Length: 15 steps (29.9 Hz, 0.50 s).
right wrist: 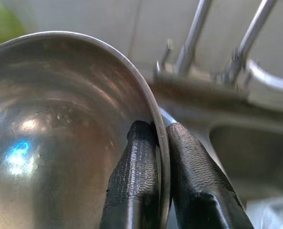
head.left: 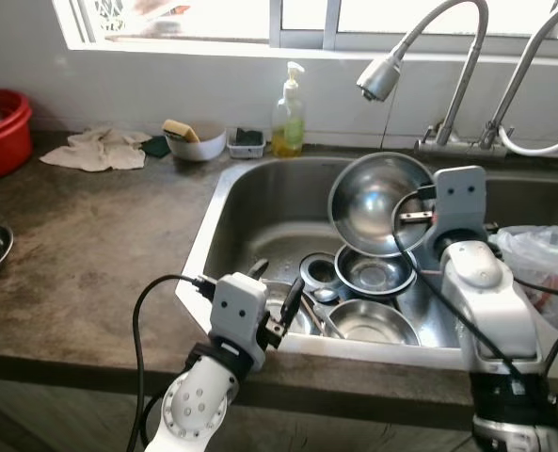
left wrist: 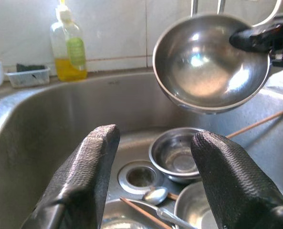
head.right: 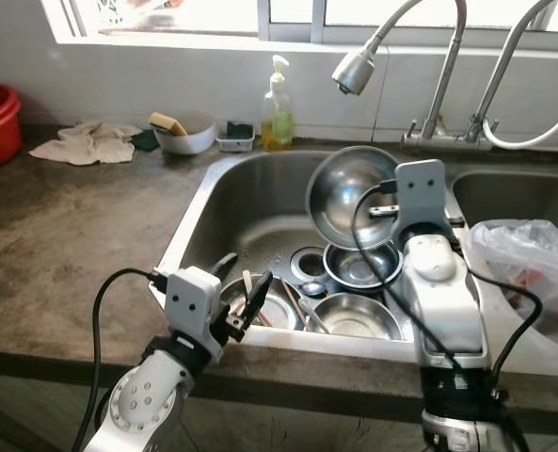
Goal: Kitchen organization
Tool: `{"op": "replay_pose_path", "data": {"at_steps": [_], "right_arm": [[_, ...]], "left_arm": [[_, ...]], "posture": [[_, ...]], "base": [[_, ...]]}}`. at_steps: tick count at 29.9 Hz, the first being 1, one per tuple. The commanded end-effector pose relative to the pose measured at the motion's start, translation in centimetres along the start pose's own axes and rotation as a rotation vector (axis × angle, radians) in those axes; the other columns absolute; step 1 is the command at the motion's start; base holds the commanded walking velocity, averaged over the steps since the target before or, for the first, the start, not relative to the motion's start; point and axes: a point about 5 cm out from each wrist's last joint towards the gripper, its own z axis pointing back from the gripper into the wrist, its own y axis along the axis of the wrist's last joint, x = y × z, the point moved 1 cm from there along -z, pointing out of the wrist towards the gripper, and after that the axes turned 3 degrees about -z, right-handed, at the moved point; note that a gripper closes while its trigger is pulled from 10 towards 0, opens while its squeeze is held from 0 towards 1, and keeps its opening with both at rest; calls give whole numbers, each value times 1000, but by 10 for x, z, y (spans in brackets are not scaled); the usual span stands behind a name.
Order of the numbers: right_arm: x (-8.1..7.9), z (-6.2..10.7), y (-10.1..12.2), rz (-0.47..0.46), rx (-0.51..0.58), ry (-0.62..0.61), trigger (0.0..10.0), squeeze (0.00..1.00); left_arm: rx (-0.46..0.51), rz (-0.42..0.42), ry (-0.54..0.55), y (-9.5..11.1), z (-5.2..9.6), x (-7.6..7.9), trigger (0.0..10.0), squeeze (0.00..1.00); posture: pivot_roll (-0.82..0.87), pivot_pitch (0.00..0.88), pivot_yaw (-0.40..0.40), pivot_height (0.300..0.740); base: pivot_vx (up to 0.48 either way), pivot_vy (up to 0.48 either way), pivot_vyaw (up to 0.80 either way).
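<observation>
From the left eye view, the right pincer [head.left: 412, 209] holds a round, shiny stainless-steel bowl [head.left: 377, 202] by its rim at the bowl's three o'clock edge, tipped up on its side, hollow facing the robot, in the air above the steel sink basin [head.left: 260, 212]. I'd judge the bowl light and rigid but slick, likely wet, so a thin-rim pinch could let it swivel or slip; the rim is the only sensible place to take it. The right arm rises from the near bench [head.left: 90, 254] edge, forearm upright, wrist bent toward the tap. Beneath the bowl, smaller steel bowls [head.left: 374, 273] sit stacked on the sink floor.

From the right eye view, the left pincer [head.right: 250, 301] hangs just over the sink's near rim at about seven o'clock from the lifted bowl, forearm low and angled up. A yellow soap bottle [head.right: 278, 118] stands at twelve o'clock behind the sink, and a clear plastic bag [head.right: 533, 259] lies at three o'clock.

In the left wrist view, two black fingers [left wrist: 84, 186] stand spread with nothing between them, looking across the drain [left wrist: 141, 176] at the raised bowl.

In the right wrist view, the black fingertips [right wrist: 136, 176] are pressed on either side of the bowl's thin rim, one inside, one outside, a narrow bite.
</observation>
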Motion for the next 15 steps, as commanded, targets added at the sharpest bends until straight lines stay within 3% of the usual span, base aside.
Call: {"op": "replay_pose_path", "data": {"at_steps": [1,5,15], "right_arm": [[6,-8,-6,5,-70,-22,10000,0],[20,-24,-26,-112,-211,-71,10000,0],[25,-30,-50,-164,-375,-94,10000,0]], "left_arm": [[14,-4,-7,6,2,3,10000,0],[3,4,-3,7,6,3,10000,0],[-14,12,-4,8,14,7,10000,0]], "posture": [[171,103,-44,740],[178,132,-46,740],[187,172,-48,740]], "base": [[0,0,0],[0,0,0],[0,0,0]]}}
